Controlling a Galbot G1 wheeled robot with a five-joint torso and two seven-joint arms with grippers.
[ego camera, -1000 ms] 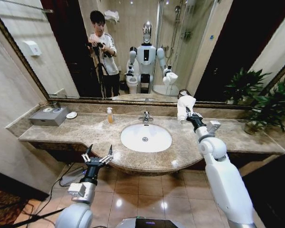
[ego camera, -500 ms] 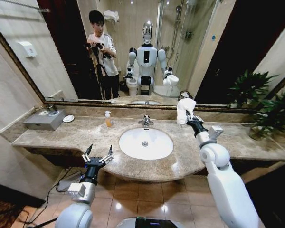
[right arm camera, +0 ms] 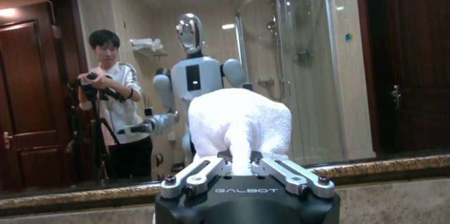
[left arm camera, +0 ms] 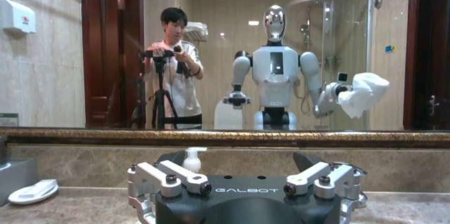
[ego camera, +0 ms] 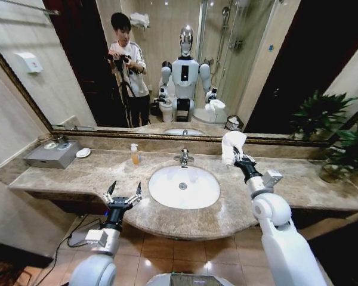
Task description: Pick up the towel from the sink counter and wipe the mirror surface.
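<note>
Mottled marble sink counter [ego camera: 95, 173], wide mirror [ego camera: 77, 71] above, right end effector [ego camera: 237, 157] clenching white towel [ego camera: 231, 145], left end effector [ego camera: 123, 192] released.

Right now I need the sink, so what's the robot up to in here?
The right gripper holds a white towel raised above the sink counter, right of the faucet, with the towel near the lower edge of the mirror. Whether it touches the glass cannot be told. The left gripper waits with open fingers at the counter's front edge, holding nothing.
</note>
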